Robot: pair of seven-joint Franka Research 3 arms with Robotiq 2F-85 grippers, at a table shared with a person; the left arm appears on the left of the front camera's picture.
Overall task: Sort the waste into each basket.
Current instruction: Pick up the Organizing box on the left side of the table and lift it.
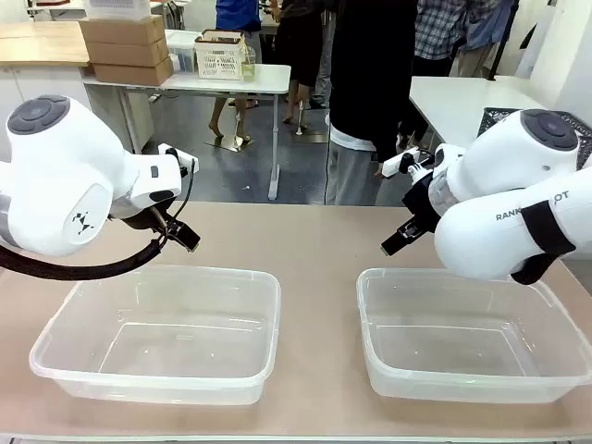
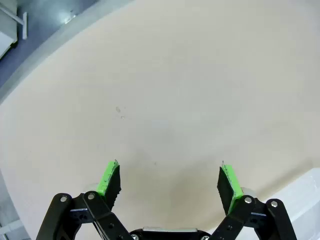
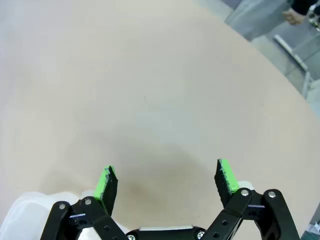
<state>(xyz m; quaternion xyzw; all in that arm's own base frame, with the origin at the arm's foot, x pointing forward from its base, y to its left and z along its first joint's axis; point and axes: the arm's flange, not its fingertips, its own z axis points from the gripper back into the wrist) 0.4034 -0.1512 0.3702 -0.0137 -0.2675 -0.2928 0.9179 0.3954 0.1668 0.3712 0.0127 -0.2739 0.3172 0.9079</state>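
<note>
Clear tubs (image 1: 166, 270): L gripper (image 1: 181, 237), R gripper (image 1: 396, 244) seem just past far rims, agape, empty.

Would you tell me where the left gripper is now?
Front view: the left gripper hangs open at the robot's left, beyond the far rim of the left tub.

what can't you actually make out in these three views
- Front view: the far right corner of the right clear rectangular plastic tub is hidden behind the white right arm.
- Front view: the black print on that arm is broken by a black strap.
- Left wrist view: a pale rim at lower right is cut off by the edge; it is probably a tub.
- Right wrist view: a blurred pale shape at lower left is cut off by the edge and by the open right pincer.
</note>
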